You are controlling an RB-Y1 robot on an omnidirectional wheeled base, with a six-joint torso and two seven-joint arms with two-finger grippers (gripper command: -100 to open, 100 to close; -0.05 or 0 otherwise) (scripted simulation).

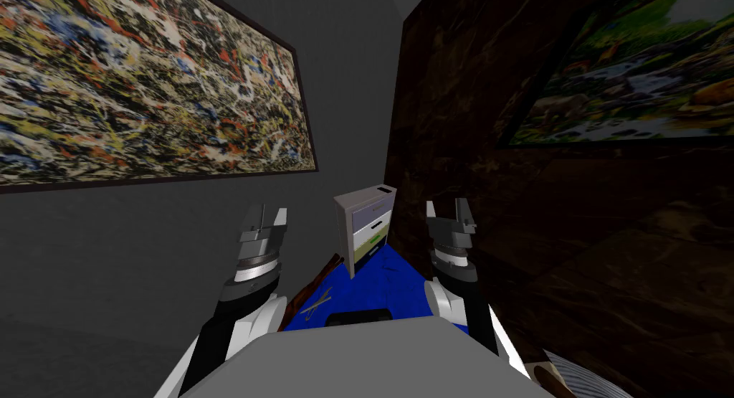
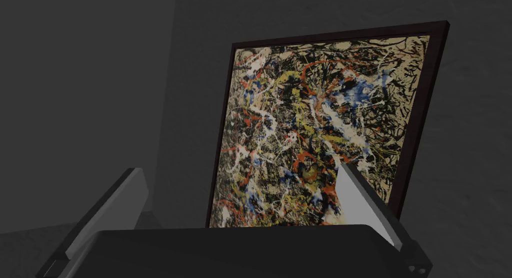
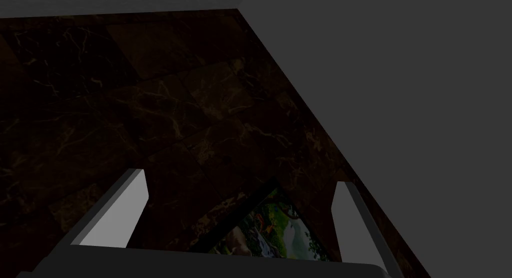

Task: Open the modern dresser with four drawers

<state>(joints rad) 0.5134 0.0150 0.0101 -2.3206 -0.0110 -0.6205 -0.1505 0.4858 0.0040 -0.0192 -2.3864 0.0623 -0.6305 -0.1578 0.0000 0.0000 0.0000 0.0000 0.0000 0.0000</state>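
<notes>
A small grey dresser (image 1: pixel 368 227) with white and pale green drawer fronts stands in the corner ahead, where the grey wall meets the dark marbled wall. Its drawers look shut. My left gripper (image 1: pixel 269 219) is raised to the left of the dresser and well short of it, fingers open with nothing between them. To the dresser's right my right gripper (image 1: pixel 449 213) is held up at about the same height, open and empty too. In the left wrist view the left gripper (image 2: pixel 240 200) stands wide open; in the right wrist view the right gripper (image 3: pixel 240 205) does the same.
A blue rug (image 1: pixel 373 286) covers the floor between me and the dresser, with a small grey tool (image 1: pixel 315 304) lying on it and a brown object (image 1: pixel 315 282) along its left edge. Walls close in on both sides.
</notes>
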